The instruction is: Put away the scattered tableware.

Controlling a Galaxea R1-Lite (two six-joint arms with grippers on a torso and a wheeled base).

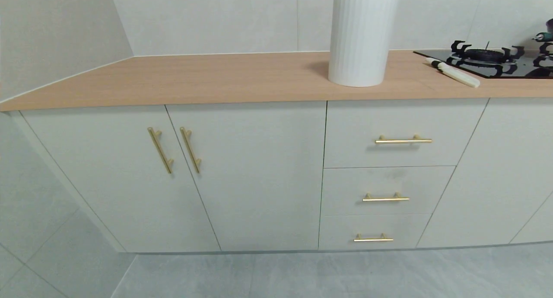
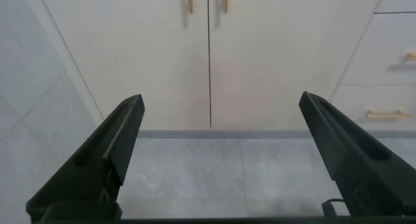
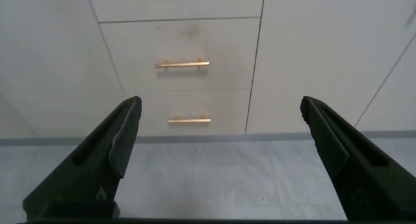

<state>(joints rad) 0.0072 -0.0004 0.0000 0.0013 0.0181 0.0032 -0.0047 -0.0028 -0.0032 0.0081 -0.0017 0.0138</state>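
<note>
Head view shows the slim white stick-shaped utensil [image 1: 453, 72] lying flat on the light-brown wooden countertop [image 1: 216, 80]. One end is at the edge of the black glass hob [image 1: 510, 67], near the tall white ribbed cylinder [image 1: 362, 39]. It looks light, stiff and smooth, so probably slippery; a pinch across mid-shaft seems safest. The left gripper [image 2: 221, 100] and right gripper [image 3: 221, 102] are spread wide and empty, low before the pale cabinet fronts [image 1: 259, 172].
</note>
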